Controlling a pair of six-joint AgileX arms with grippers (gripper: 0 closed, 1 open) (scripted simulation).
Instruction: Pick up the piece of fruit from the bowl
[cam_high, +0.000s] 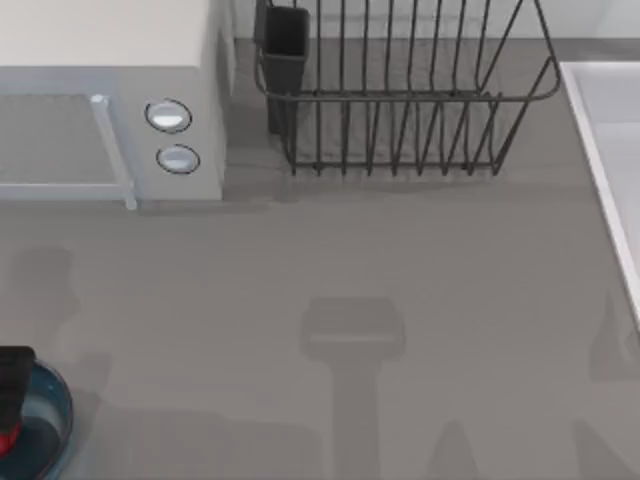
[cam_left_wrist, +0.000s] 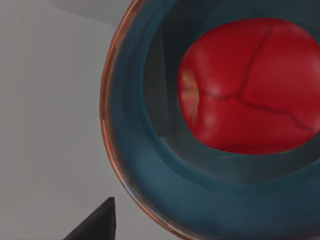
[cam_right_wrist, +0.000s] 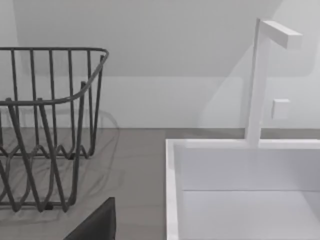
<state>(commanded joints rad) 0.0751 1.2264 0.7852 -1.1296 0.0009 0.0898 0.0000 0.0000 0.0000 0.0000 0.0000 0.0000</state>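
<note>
The bowl (cam_high: 55, 415) sits at the table's front left corner, dark blue with a lighter inside, partly cut off by the top view's edge. The piece of fruit (cam_high: 8, 440) lies in it, red and glossy. My left gripper (cam_high: 12, 380) hangs over the bowl, just behind the fruit, open and holding nothing. In the left wrist view the fruit (cam_left_wrist: 250, 85) is close and large inside the bowl (cam_left_wrist: 135, 165), with one dark fingertip (cam_left_wrist: 97, 224) off to the side outside the bowl's rim. A dark fingertip (cam_right_wrist: 97, 224) of my open right gripper faces the sink.
A microwave (cam_high: 110, 110) stands at the back left. A wire dish rack (cam_high: 400, 90) with a dark cup (cam_high: 285, 45) is at the back middle. A white sink (cam_high: 610, 160) with its faucet (cam_right_wrist: 260, 80) runs along the right edge.
</note>
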